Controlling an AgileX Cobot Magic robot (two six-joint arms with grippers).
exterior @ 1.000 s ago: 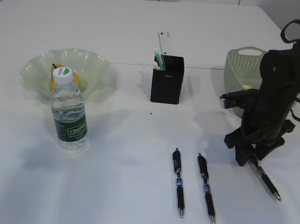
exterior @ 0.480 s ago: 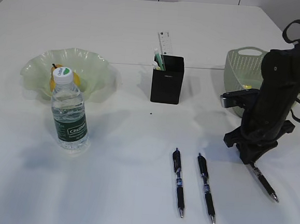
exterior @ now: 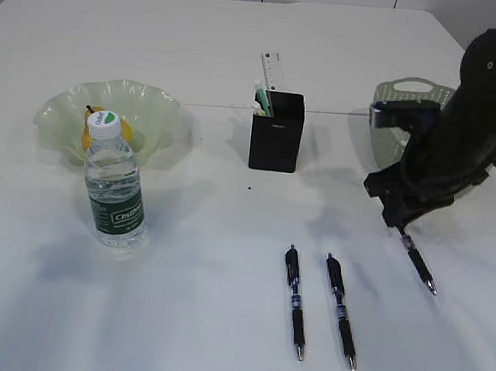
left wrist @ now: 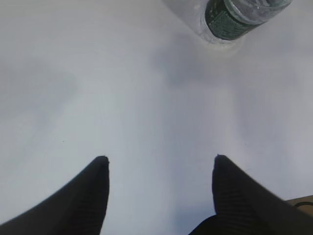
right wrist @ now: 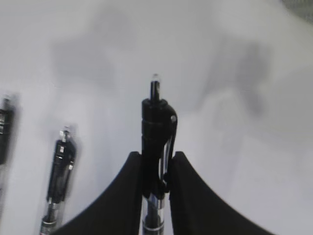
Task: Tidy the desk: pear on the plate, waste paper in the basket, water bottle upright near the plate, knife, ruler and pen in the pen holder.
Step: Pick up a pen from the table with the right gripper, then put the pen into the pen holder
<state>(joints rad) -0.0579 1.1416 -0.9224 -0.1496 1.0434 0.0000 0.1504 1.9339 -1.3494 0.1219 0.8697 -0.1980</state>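
Since a second ago our right gripper [right wrist: 155, 169] has closed its jaws on a pen [exterior: 417, 263] and lifted it off the surface; two pens [exterior: 296, 301] remain lying. Left jaws stand wide, empty. Farther back waits the pen holder [exterior: 276, 132].

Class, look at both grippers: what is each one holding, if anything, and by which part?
The right gripper holds a pen, its fingers pinching the barrel beside the clip. The left gripper holds nothing.

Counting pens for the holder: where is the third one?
The third pen hangs on the exterior view's right, clamped in the right gripper, right of the two pens lying on the table.
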